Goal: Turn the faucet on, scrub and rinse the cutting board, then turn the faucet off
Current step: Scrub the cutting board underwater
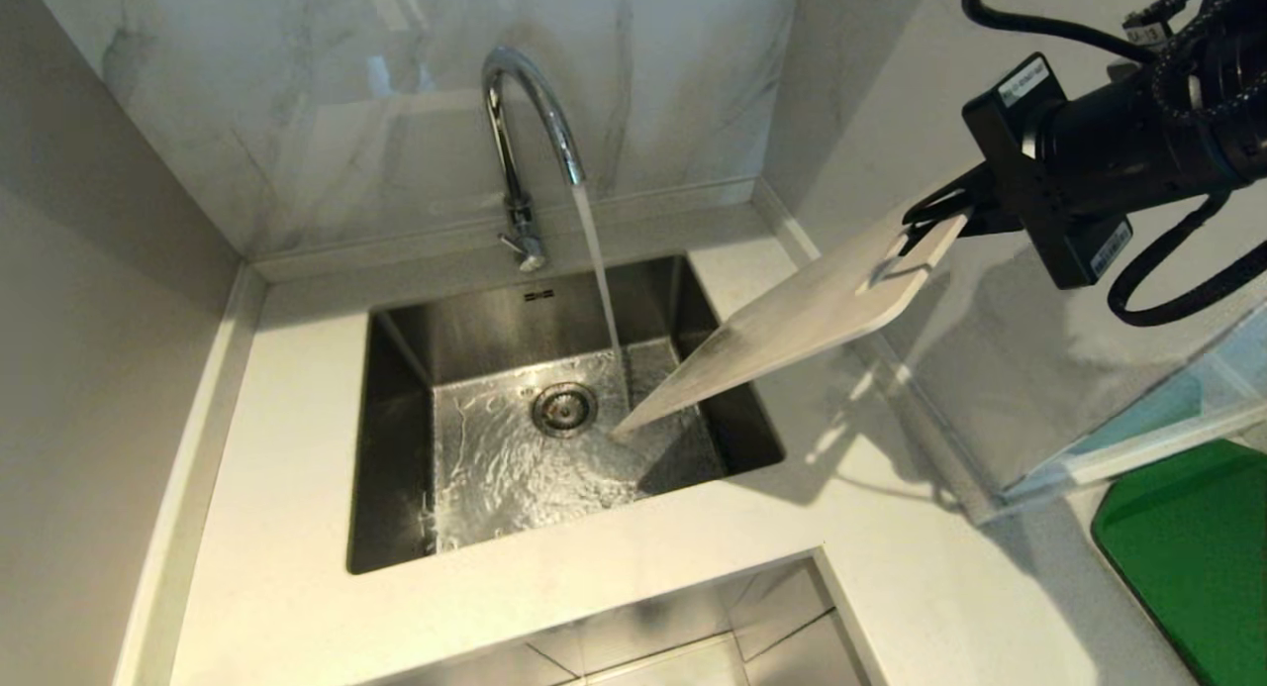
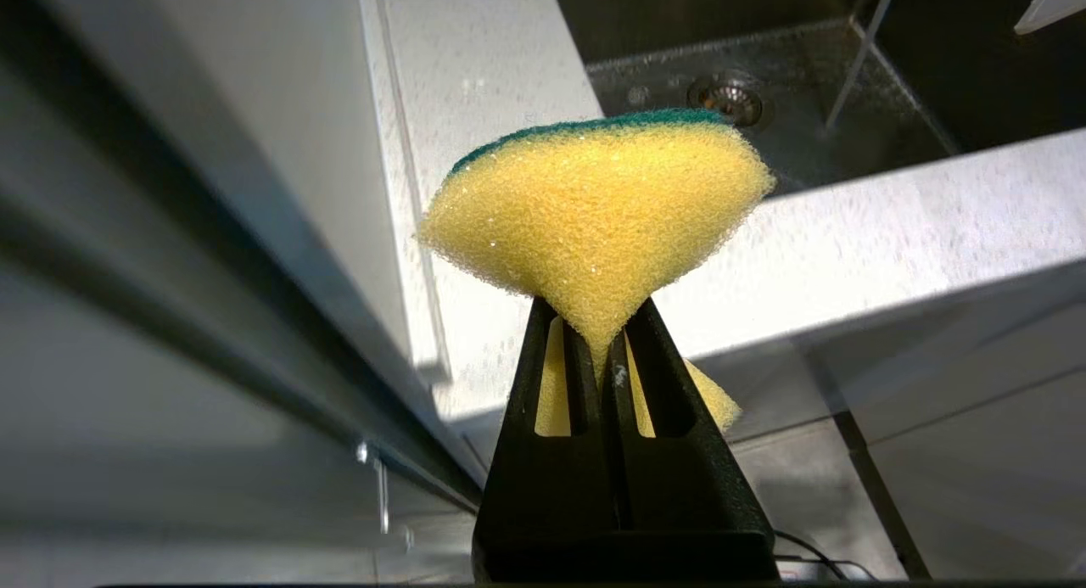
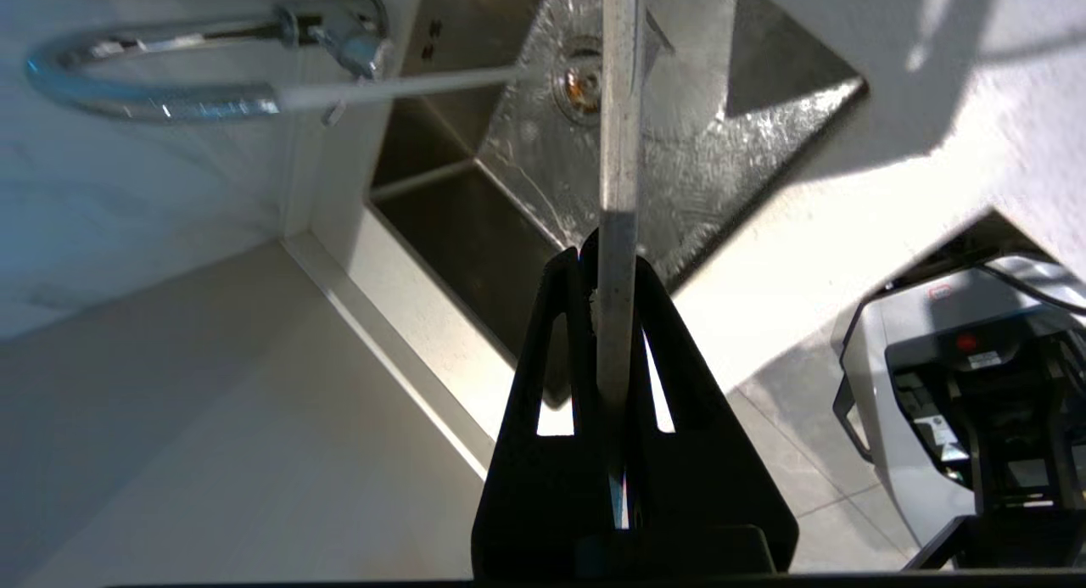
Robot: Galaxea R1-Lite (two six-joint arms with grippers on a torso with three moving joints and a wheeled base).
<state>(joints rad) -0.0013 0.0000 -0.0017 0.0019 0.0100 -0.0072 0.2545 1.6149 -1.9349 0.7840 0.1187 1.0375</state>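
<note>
Surrounding steel sink (image 1: 396, 448) | pale countertop (image 1: 277, 587) | marble walls (image 1: 346, 102)

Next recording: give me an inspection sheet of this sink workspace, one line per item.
Surface: pale stone countertop around a wet stainless steel sink.
Job's things: chrome gooseneck faucet running; cream plastic cutting board tilted over the sink, beside the stream.
Clutter: green mat at right.
Grippers: right gripper shut on the board's handle end; left gripper shut on a yellow-and-green sponge, above the counter edge.
Cables: black cables loop along the right arm.
Surroundings: marble-look wall, tiled floor.
</note>
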